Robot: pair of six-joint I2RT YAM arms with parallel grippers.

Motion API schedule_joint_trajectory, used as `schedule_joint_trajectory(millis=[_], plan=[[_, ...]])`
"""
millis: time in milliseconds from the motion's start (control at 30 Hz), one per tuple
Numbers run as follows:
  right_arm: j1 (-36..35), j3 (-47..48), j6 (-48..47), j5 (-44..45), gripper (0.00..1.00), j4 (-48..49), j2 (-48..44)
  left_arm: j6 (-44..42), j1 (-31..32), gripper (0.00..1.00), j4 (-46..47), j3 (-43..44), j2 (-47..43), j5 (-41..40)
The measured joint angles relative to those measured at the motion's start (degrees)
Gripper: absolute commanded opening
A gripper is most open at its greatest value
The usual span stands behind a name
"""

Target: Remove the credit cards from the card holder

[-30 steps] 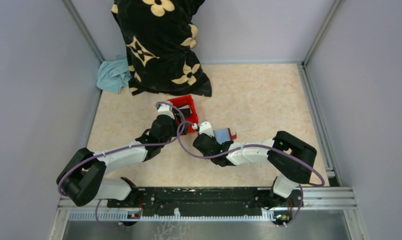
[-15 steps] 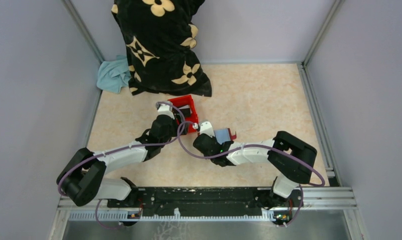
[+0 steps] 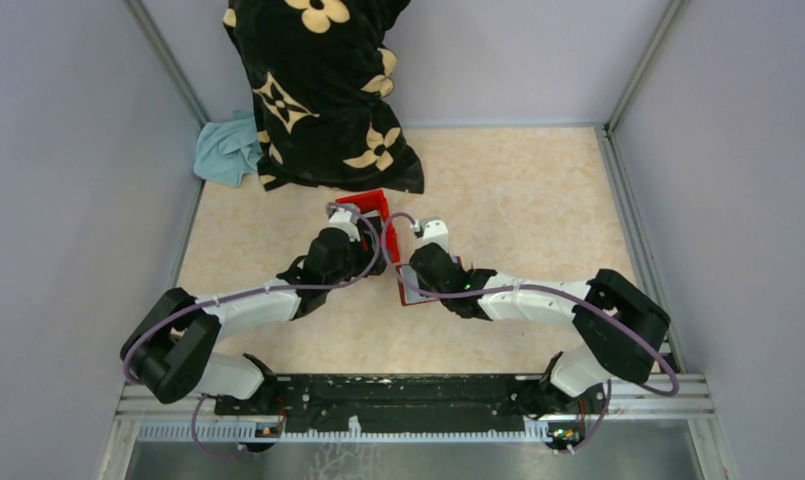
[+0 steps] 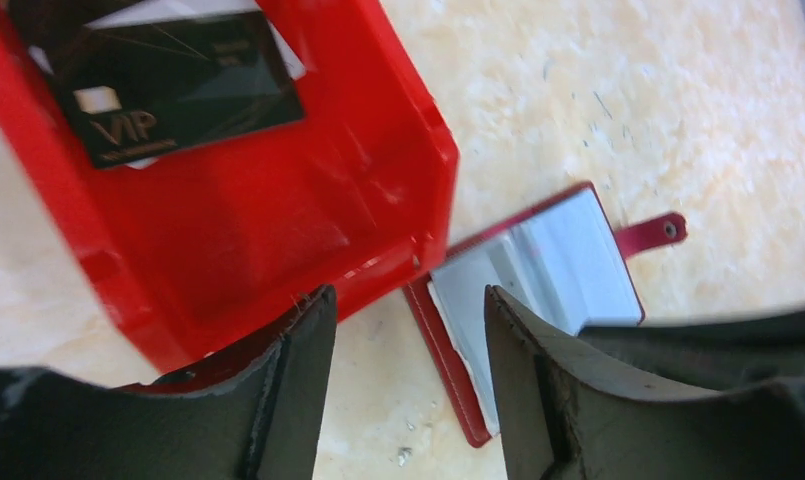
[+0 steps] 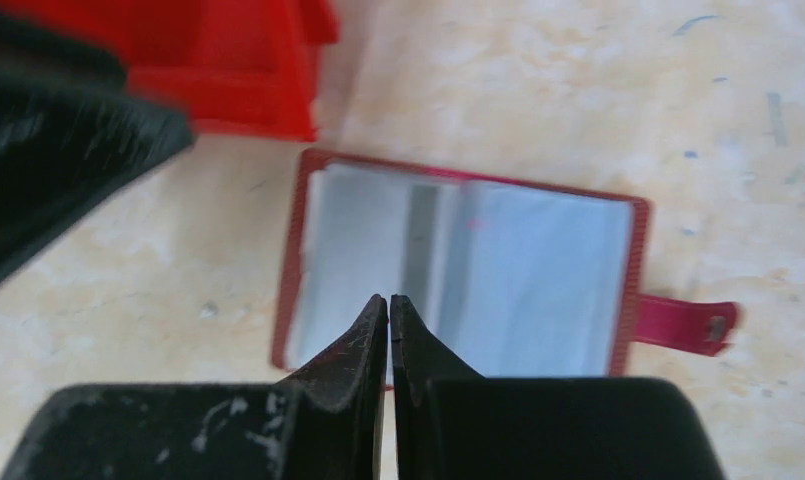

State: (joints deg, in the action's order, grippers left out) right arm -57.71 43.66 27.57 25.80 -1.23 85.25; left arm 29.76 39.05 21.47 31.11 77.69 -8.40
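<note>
Right arm has lifted a little since a second ago, and the left wrist has nudged farther along that box's side. Closest in, the right gripper (image 5: 389, 300) is clenched, tips pressed together over the near edge of the card holder (image 5: 478, 260); whether they touch it, I cannot tell. That card holder lies open and flat on the table (image 5: 538, 100), just beside the red box's corner, with the credit cards (image 5: 548, 280) tucked in its pale sleeves and its clasp tab (image 5: 688, 325) pointing away from the box. The left gripper (image 4: 408, 300) is spread wide, one finger against the red box, the other over the holder's edge. Inside the box lies a black card (image 4: 168, 85). Beyond the box sits a black flowered bag (image 3: 318, 90), with a blue cloth (image 3: 228, 148) beside it.
</note>
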Motion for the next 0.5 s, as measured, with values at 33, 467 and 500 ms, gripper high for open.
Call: schedule_joint_trajectory(millis=[33, 467, 500], plan=[[1.5, -0.6, -0.1, -0.3, 0.03, 0.2, -0.9, 0.6, 0.4, 0.52, 0.1, 0.2, 0.6, 1.2], [10.3, -5.2, -3.0, -3.0, 0.00, 1.6, -4.0, 8.5, 8.0, 0.00, 13.9, -7.0, 9.5, 10.9], [10.3, -5.4, -3.1, -3.3, 0.00, 1.8, -4.0, 9.1, 8.0, 0.00, 15.1, -7.3, 10.6, 11.3]])
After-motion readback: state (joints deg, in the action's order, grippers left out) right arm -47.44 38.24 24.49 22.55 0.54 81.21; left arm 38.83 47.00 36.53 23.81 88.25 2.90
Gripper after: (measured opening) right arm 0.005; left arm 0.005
